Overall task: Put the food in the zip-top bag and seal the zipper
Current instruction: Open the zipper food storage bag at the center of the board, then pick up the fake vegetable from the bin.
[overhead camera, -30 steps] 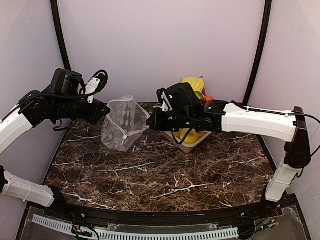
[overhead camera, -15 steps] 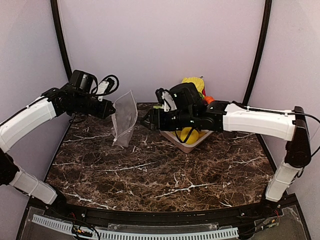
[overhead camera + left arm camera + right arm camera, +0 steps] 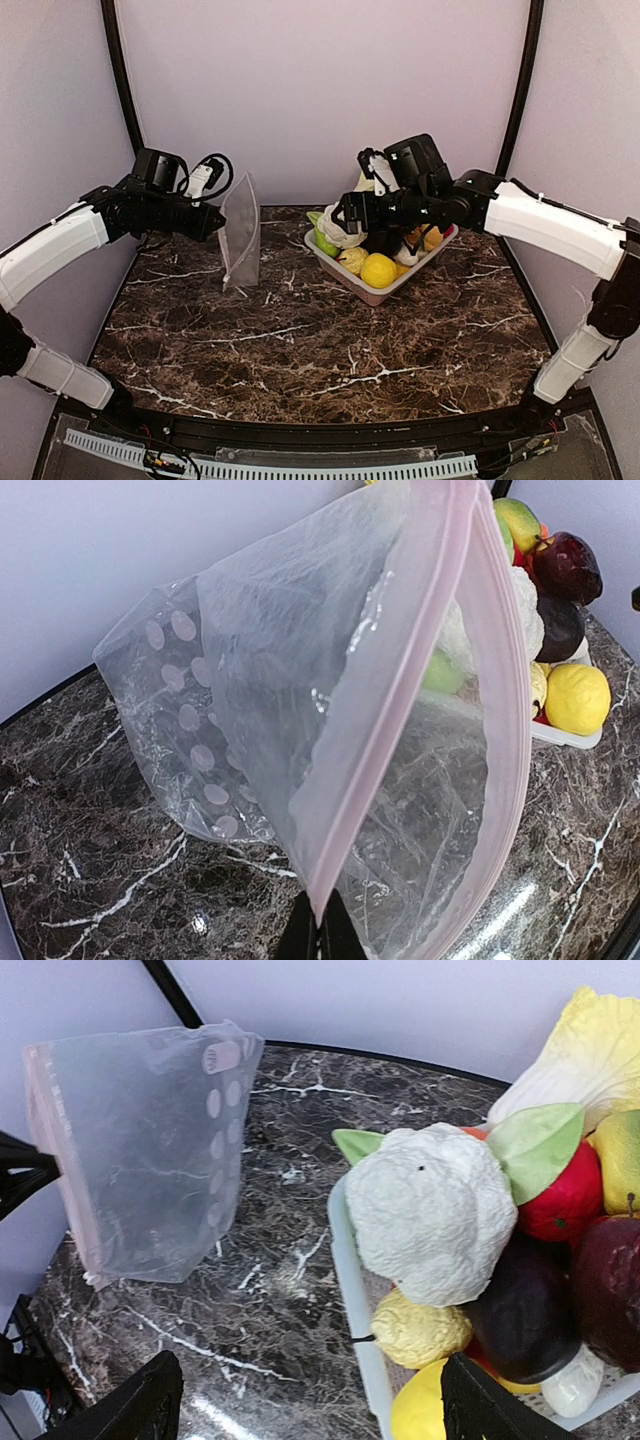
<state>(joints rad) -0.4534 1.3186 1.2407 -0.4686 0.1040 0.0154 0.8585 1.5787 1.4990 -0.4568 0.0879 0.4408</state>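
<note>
The clear dotted zip-top bag [image 3: 240, 235] hangs upright at the back left, its lower end on the table. My left gripper [image 3: 214, 222] is shut on its edge. In the left wrist view the fingertips [image 3: 320, 935] pinch the pink zipper [image 3: 400, 680], and the bag [image 3: 290, 680] gapes open. My right gripper [image 3: 345, 212] is open and empty above the tray's left end. Below and ahead of its spread fingers [image 3: 140, 1405] lie the white cauliflower [image 3: 435, 1210], the dark purple piece [image 3: 525, 1310] and the yellow lemon [image 3: 425, 1415]. The bag [image 3: 150, 1160] hangs to its left.
The pale tray [image 3: 375, 293] at the back right holds several other toy foods, among them a red piece [image 3: 565, 1200], a leafy cabbage [image 3: 590, 1060] and a bumpy pale-yellow fruit [image 3: 420, 1330]. Bare marble table [image 3: 320, 350] lies in front. Walls enclose the back and sides.
My right gripper let go of the bag, opened and drew back right over the tray. The left gripper kept its hold, and the bag went from bulging open to hanging flat.
</note>
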